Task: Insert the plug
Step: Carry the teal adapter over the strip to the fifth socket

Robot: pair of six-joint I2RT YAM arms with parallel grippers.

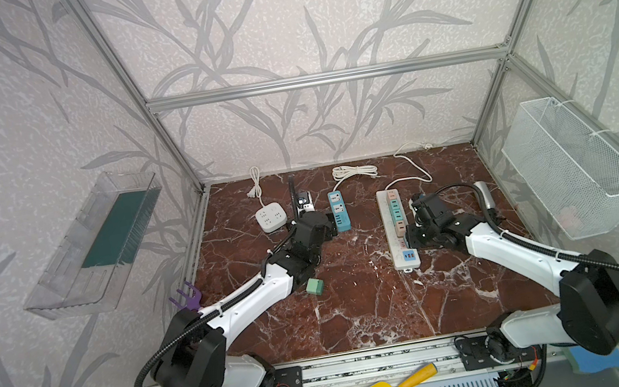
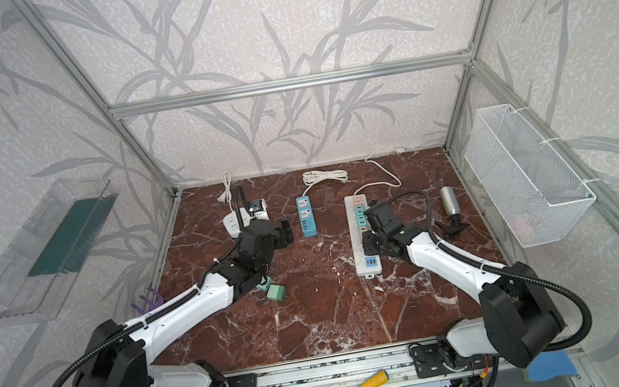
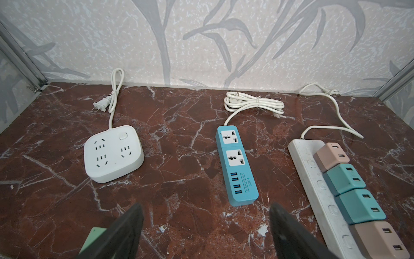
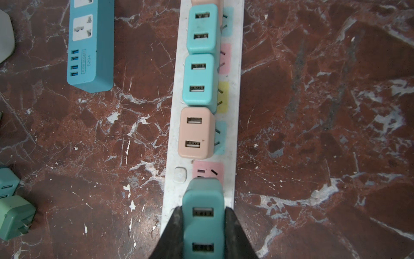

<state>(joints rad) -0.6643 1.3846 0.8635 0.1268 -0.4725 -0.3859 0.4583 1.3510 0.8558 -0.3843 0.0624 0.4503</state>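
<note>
Far left on marble table point(image 3: 186, 213): white square socket hub point(image 3: 114, 154), no readable marking. Loose green adapter point(image 1: 314, 286) lying by the left arm. Left gripper point(image 3: 206, 208) spread wide, empty, above bare table. Next right: blue strip point(image 3: 237, 166), printed "S204"; boxed line beside it too small to read. Then long white strip point(image 4: 235, 112) with a row of four adapters point(image 3: 343, 178) plugged in: peach, teal, teal, peach. Right gripper point(image 4: 202, 210) clamped on teal plug point(image 4: 202, 195), tip at pink socket point(image 4: 208, 171) just past the last peach adapter; prongs hidden, seating impossible to tell.
</note>
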